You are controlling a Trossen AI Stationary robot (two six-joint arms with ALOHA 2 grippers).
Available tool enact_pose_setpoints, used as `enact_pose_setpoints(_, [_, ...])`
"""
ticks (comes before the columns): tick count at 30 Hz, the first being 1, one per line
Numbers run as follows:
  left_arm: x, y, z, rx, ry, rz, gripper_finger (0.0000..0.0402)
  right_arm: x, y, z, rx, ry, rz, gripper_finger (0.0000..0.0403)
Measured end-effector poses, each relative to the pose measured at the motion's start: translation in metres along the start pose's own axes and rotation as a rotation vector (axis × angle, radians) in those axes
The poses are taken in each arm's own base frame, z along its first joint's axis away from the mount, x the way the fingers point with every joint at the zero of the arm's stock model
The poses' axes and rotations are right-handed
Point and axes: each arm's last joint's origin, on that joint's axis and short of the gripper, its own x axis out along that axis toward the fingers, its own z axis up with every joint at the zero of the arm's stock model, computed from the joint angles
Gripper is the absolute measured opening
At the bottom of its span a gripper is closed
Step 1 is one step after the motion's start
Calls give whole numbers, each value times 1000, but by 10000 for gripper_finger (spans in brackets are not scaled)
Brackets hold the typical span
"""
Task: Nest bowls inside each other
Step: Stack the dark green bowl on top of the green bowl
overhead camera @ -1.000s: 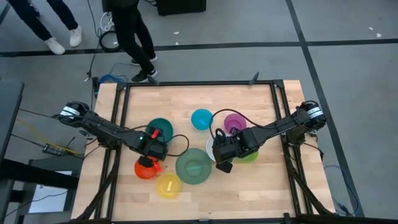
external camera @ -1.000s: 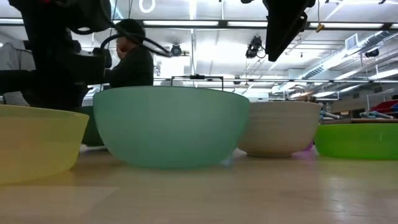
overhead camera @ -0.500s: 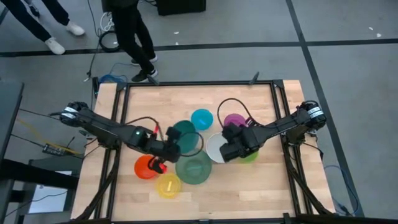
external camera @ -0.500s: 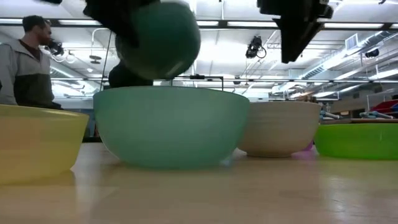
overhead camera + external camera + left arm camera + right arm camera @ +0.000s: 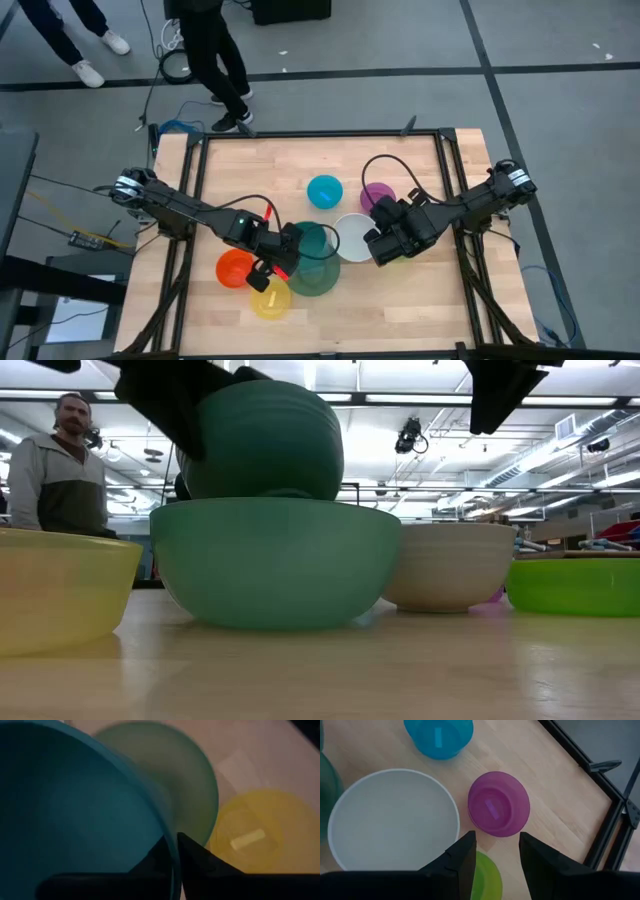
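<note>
Over the sage green bowl (image 5: 318, 272), the left gripper (image 5: 175, 851) pinched the rim of the teal bowl (image 5: 312, 243), one finger each side of the wall, jaws narrow. From the low view the teal bowl (image 5: 264, 440) sat tilted, its underside toward the camera, lower edge at or just inside the sage bowl's rim (image 5: 275, 508); could not tell if they touched. Just beyond the left fingertips in the wrist view: sage green bowl (image 5: 185, 780), and beside it the yellow bowl (image 5: 252, 832). Orange bowl (image 5: 236, 269) lay just beside the left gripper, on its outer side, with the yellow bowl (image 5: 268, 298) near it.

Right gripper (image 5: 495, 851) hung above the table, fingers partly open, holding nothing. Below it the white bowl (image 5: 392, 822), purple bowl (image 5: 499, 804) and lime green bowl (image 5: 487, 877) clustered close together; the lime one sat right under the fingertips. Light blue bowl (image 5: 439, 737) stood further out past the white and purple ones. All four sat upright, apart from each other.

A person (image 5: 62, 470) stood in the room behind the table.
</note>
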Motion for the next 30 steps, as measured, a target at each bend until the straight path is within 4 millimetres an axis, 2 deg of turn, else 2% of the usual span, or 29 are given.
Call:
enact_pose_setpoints(4, [-2,1,2,1,-20,6,64,0,0,0,-4,1,0,137])
enact_pose_setpoints(9, [-3,1,2,1,-21,3,79,0,0,0,-5,2,-1,137])
enact_pose_setpoints(17, [-31,7,18,0,-17,12,82,4,0,4,-14,33,17,137])
enact_pose_setpoints(30, [-13,3,17,12,-139,-94,83,5,2,7,-23,32,36,137])
